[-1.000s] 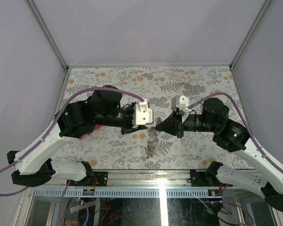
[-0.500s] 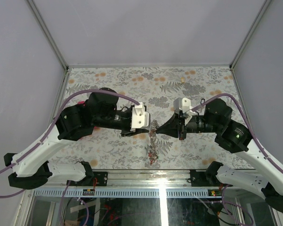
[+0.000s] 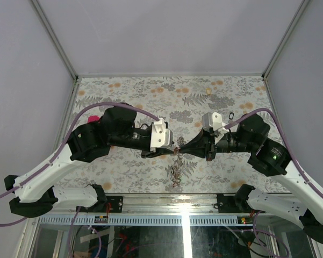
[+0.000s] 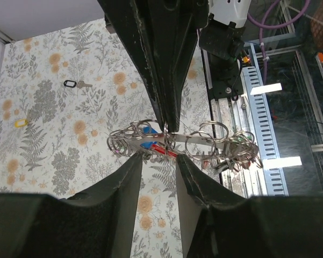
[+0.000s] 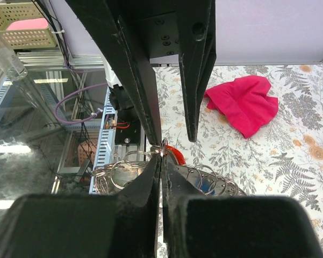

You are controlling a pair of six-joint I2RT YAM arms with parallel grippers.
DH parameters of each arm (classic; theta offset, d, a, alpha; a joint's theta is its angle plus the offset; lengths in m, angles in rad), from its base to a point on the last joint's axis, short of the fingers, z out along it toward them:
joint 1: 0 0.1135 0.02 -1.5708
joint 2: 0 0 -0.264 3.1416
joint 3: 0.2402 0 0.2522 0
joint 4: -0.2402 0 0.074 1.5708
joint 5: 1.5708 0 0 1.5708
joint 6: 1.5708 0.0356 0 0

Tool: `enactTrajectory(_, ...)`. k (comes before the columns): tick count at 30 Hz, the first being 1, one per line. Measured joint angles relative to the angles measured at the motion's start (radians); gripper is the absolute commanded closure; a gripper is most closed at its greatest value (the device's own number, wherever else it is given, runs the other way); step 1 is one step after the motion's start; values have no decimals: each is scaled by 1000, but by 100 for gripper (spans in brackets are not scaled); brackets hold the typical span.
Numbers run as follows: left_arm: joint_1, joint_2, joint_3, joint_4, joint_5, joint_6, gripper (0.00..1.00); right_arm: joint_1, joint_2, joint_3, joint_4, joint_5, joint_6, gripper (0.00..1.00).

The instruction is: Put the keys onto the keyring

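Observation:
The keyring (image 4: 177,146), a thin grey ring crowded with silver keys and split rings with red and blue tags, hangs in the air between both grippers; it also shows in the top view (image 3: 176,164) and the right wrist view (image 5: 204,180). My right gripper (image 5: 162,157) is shut on the keyring's upper edge and comes in from the right (image 3: 181,150). My left gripper (image 4: 158,160) is open, its two fingertips (image 4: 135,159) either side of the ring's edge, tip to tip with the right one (image 3: 173,148). A loose black-tagged key (image 4: 75,84) and a cream tag (image 4: 20,123) lie on the table.
The magenta cloth (image 5: 244,105) lies on the floral table behind the left arm, partly hidden in the top view (image 3: 94,117). The loose black-tagged key (image 3: 229,114) and cream tag (image 3: 210,91) lie at the far right. The table's metal front rail (image 3: 177,200) runs below the hanging keys.
The left gripper has swung toward the near edge and right until its tips meet the right gripper's. The right gripper shifted slightly, still carrying the hanging keyring.

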Motion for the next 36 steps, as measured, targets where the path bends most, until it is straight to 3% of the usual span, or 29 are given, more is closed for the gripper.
enactTrajectory(12,0,0,-5,40,11,-19,77,0,-5,0,17,-3,9,100)
enactTrajectory(19,0,0,-9,43,28,-24,100,0,-12,0,17,-3,11,100)
enactTrajectory(36,0,-5,-11,64,31,-25,100,0,-53,-25,95,-3,60,100)
